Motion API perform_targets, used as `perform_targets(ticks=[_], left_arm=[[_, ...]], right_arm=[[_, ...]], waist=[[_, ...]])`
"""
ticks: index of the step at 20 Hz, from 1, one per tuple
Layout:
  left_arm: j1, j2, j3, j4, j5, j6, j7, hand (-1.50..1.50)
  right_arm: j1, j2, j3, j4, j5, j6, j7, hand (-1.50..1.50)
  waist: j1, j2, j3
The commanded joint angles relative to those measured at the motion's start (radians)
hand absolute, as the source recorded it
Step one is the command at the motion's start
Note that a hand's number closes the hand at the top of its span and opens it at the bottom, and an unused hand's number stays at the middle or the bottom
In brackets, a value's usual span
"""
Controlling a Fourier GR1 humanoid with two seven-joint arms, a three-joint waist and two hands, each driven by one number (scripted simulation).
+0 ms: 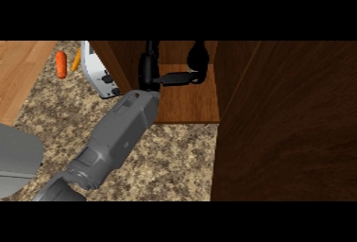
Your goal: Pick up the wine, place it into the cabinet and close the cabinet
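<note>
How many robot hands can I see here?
1. A black hand reaches into the open cabinet, its thumb towards the dark wine bottle standing inside. The other hand is out of view.

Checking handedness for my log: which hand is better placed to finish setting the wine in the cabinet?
Left: the left hand is inside the cabinet, fingers round the wine; no right hand shows.
</note>
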Motion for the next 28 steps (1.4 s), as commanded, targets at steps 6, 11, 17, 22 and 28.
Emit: perform_targets(ticks=[6,11,17,22,28], left_arm=[[0.170,0.014,-0.063,-0.314,-0.036,0.049,0.085,-1.50],[0.334,-0.008,-0.157,-0.539,-0.070,0.078,0.126,-1.50],[0.586,0.044,-0.255,-0.836,-0.095,0.106,0.161,-1.50],[0.688,0.133,-0.275,-1.046,-0.108,0.121,0.236,-1.50],[0.880,0.131,-0.363,-1.224,-0.178,0.182,0.196,-1.50]], right_arm=[[0.050,-0.023,-0.035,-0.189,-0.107,-0.013,0.071,-1.50],[-0.004,0.004,0.013,-0.190,-0.032,-0.066,0.123,-1.50],[0.015,0.014,0.066,-0.189,0.017,-0.081,0.099,-1.50],[0.011,-0.038,0.004,-0.218,-0.063,-0.048,0.108,-1.50],[-0.041,-0.057,-0.031,-0.186,-0.093,-0.043,0.133,-1.50]], waist=[[0.022,-0.010,0.001],[0.033,-0.013,0.000],[0.032,-0.013,0.000],[0.015,-0.004,0.001],[0.012,0.001,0.001]])
